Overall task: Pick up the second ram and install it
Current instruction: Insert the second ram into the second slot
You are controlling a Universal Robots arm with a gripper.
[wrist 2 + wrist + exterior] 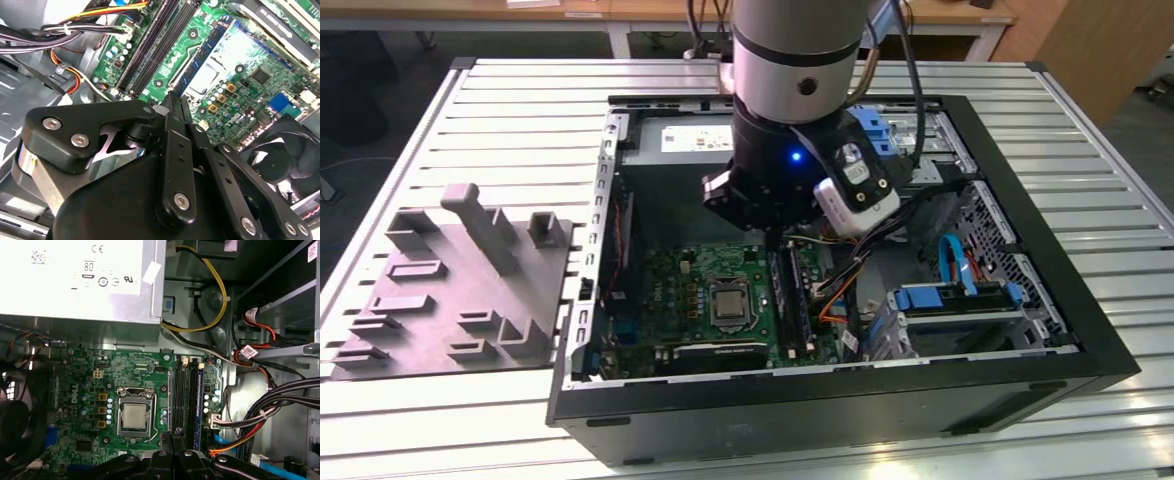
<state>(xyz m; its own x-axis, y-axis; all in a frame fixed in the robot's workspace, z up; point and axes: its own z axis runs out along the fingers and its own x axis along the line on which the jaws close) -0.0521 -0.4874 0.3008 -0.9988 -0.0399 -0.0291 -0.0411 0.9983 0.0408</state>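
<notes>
Gripper [172, 97] set low over memory slots [152, 47] beside CPU socket [134, 416]. Fingers drawn together, tips at middle of second ram [202, 55]. Stick parallel to slots, presumably for straight seating. Clamped on it or not: cannot tell.

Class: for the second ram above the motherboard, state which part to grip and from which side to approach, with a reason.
Pinch the second ram across its two flat faces, from above. It stands on its long edge, parallel to the slots, thin enough for a pinch; the gripper looks shut on it so.
</notes>
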